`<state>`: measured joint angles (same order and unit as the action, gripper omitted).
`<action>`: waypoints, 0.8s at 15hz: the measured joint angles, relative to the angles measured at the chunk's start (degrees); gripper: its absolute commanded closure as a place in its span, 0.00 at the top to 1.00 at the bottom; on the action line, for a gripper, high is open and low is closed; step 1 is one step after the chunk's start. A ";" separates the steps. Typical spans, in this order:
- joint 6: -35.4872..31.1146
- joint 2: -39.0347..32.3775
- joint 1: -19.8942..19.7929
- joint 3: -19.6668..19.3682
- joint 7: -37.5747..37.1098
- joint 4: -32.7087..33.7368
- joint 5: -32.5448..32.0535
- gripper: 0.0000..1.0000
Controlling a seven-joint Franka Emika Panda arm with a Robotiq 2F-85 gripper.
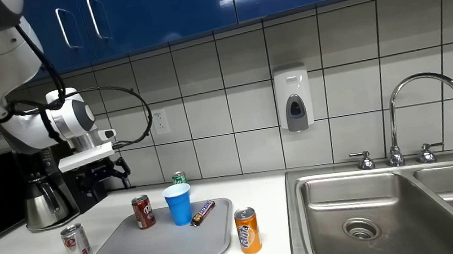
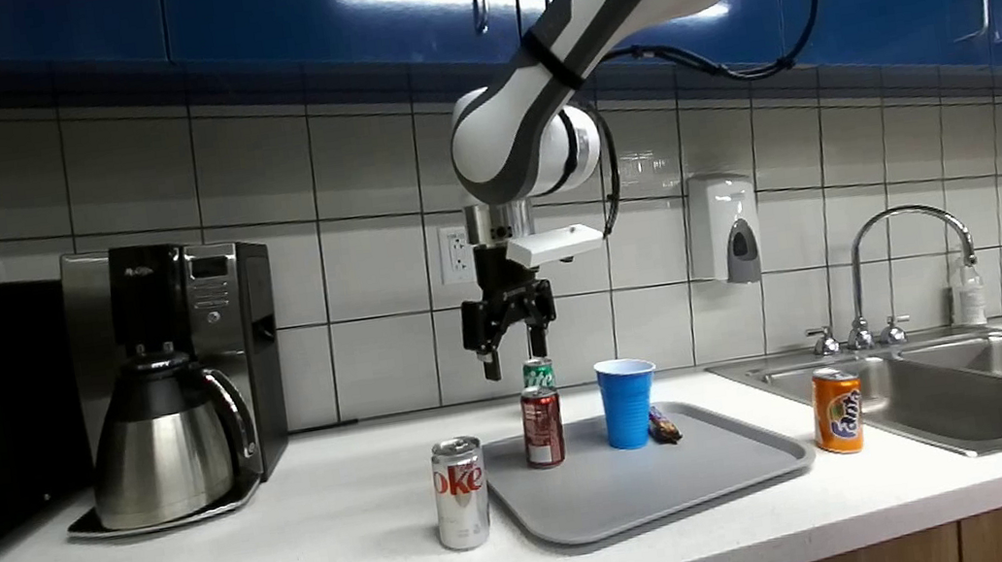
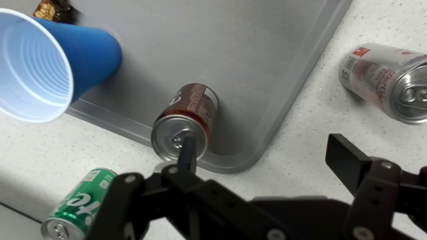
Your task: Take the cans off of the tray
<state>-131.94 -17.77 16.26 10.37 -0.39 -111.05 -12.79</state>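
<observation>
orange can, grey tray, blue cup

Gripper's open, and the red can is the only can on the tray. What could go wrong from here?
A finger of the open gripper overlaps the top of the red can in the wrist view, so lowering here might strike it.

The blue cup stands near it on the tray, so a sideways sweep could tip the cup.

Dragged rather than lifted, the red can may catch the tray's rim.

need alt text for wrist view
A dark red can, partly hidden by one finger of the open gripper, stands on a grey tray with a blue cup and candy bar. On the counter: green can, silver can.
</observation>
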 measured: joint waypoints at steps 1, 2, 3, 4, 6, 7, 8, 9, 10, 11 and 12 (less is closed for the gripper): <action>0.00 -0.14 -0.48 -0.33 -0.01 0.00 0.49 1.00; 0.00 -0.34 -0.82 -0.70 -0.06 0.00 0.95 1.00; 0.00 -0.59 -1.10 -1.00 -0.13 0.01 1.45 1.00; 0.00 -0.92 -1.27 -1.33 -0.35 0.06 1.83 1.00; 0.00 -1.86 -1.41 -1.89 -1.22 0.43 2.16 1.00; -0.01 -2.44 -1.41 -2.12 -1.86 0.75 2.19 1.00; -0.01 -3.09 -1.40 -2.28 -2.62 1.18 2.19 1.00; -0.01 -3.79 -1.40 -2.44 -3.39 1.70 2.19 1.00; -0.01 -4.44 -1.37 -2.65 -4.07 2.24 2.19 1.00; -0.01 -5.19 -1.36 -2.85 -4.69 2.96 2.19 1.00; -0.01 -5.88 -1.36 -3.04 -5.25 3.65 2.18 1.00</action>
<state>-131.95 -23.65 14.90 7.33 -5.64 -107.39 -10.61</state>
